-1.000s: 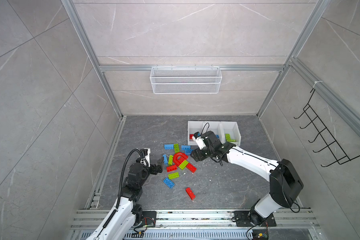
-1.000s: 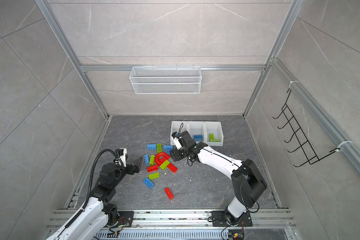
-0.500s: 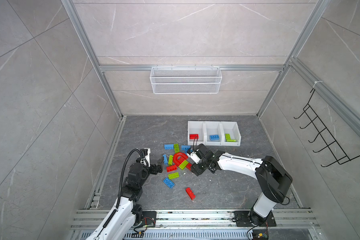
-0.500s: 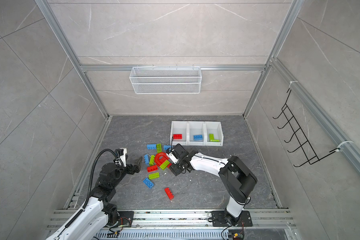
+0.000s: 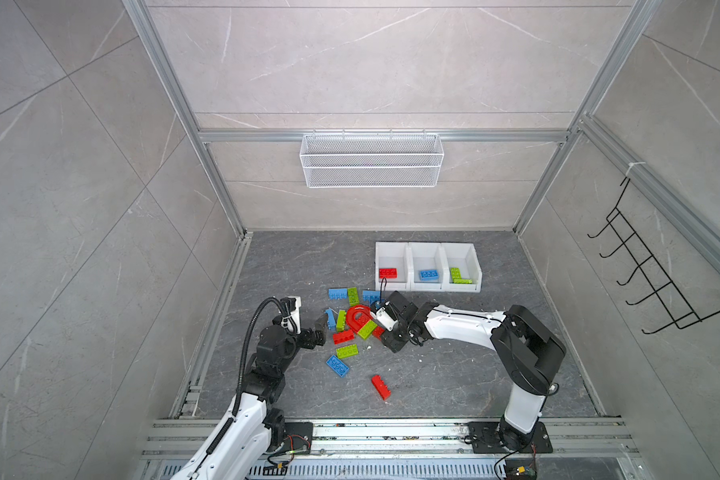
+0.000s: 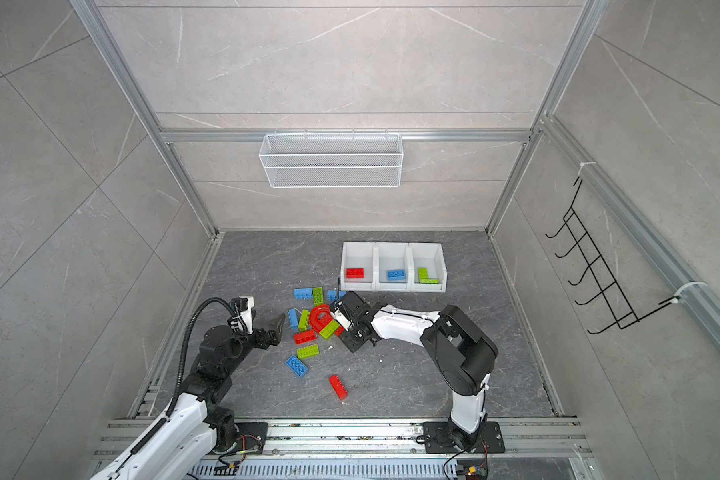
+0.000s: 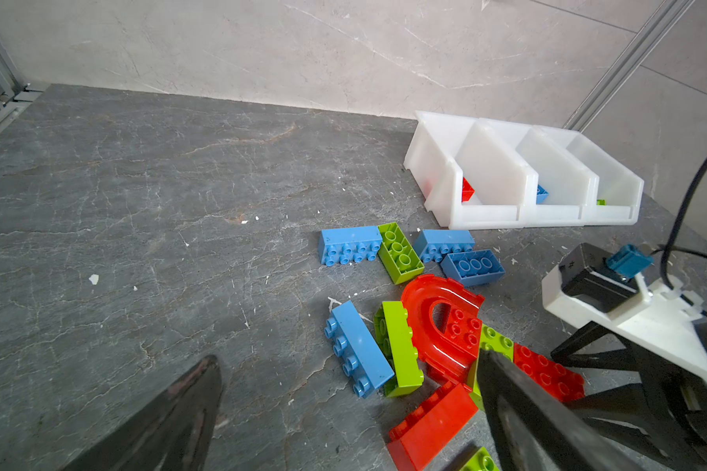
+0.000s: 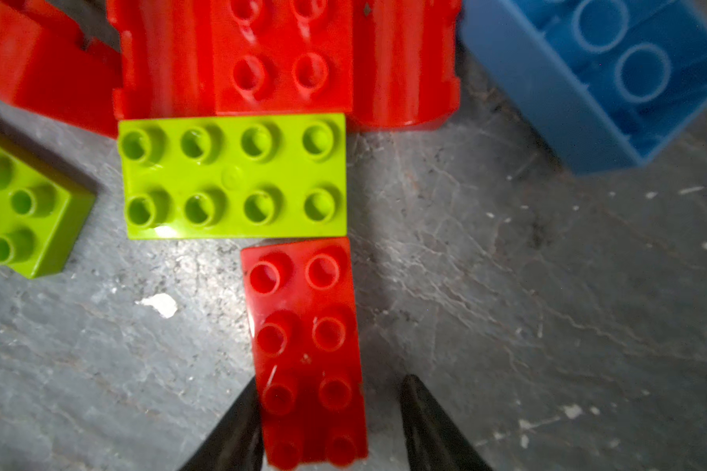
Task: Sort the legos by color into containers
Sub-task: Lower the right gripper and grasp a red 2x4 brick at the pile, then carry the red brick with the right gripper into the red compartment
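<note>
1. The right arm has come away from the white containers (image 5: 426, 251) and gone down to the pile of legos (image 5: 358, 320). The left arm has stayed where it was.
2. The right fingers (image 8: 237, 428) now sit on both sides of a red brick (image 8: 307, 350). It lies flat on the grey surface (image 8: 547, 285), bumps up, at the edge of the pile.
3. One finger touches the side of the red brick. The other is just beside it, with a thin gap. So these fingers are partly open and do not squeeze the brick yet.
4. The far end of the red brick touches a lime green brick (image 8: 233, 175). Past that is the red arch (image 8: 286, 61). A blue brick (image 8: 596, 81) lies upside down nearby.
5. In both top views the pile lies between the two arms. A lone red brick (image 5: 380, 386) lies apart from it, nearer the front rail.
6. The containers stand in a row past the pile, near the back wall. One holds a small red brick (image 5: 387, 273), the middle one a small blue brick (image 5: 428, 274), and the last one two green bricks (image 5: 455, 272).
7. The left fingers (image 7: 180, 407) are spread wide and hold nothing. They point at the pile.
8. A wire basket (image 5: 371, 160) hangs on the back wall.
</note>
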{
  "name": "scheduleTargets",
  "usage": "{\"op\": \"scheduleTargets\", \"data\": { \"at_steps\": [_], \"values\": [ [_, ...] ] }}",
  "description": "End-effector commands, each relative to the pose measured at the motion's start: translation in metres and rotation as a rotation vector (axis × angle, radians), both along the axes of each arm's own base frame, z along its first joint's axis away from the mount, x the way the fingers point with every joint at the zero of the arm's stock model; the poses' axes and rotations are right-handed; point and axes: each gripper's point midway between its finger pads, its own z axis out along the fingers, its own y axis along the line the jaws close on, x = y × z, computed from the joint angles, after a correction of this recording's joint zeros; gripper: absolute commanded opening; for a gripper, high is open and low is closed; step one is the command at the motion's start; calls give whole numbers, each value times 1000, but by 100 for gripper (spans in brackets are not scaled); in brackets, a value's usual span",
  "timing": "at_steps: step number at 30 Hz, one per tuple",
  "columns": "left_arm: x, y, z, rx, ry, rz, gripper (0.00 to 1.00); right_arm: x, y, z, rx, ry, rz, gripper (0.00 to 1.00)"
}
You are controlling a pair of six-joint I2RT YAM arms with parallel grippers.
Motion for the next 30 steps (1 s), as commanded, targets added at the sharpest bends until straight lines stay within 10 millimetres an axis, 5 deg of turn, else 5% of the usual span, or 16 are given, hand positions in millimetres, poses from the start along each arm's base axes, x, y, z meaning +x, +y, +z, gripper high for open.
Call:
{"op": "scheduleTargets", "data": {
  "at_steps": [1, 6, 10, 15, 21, 25, 30],
  "values": [
    [2, -1, 18, -5, -50, -6, 100, 0, 7, -6, 10, 0, 23, 47],
    [1, -12, 22, -41, -55, -61, 100, 0, 4, 3, 29, -17, -7, 27],
    [16, -23, 34, -118, -43, -70, 100, 4, -3, 25, 88, -55, -65, 20],
    [34, -68, 57, -103, -78, -186, 100, 14, -24, 54, 236, -50, -166, 15],
    [43, -84, 30, -68, -35, -250, 100, 30, -44, 97, 363, -36, -294, 13],
    [41, -79, 20, -65, -19, -227, 100, 55, -54, 136, 349, -82, -373, 14],
    [40, -78, 25, -64, -28, -224, 100, 99, -56, 146, 350, -127, -445, 14]
  ]
}}
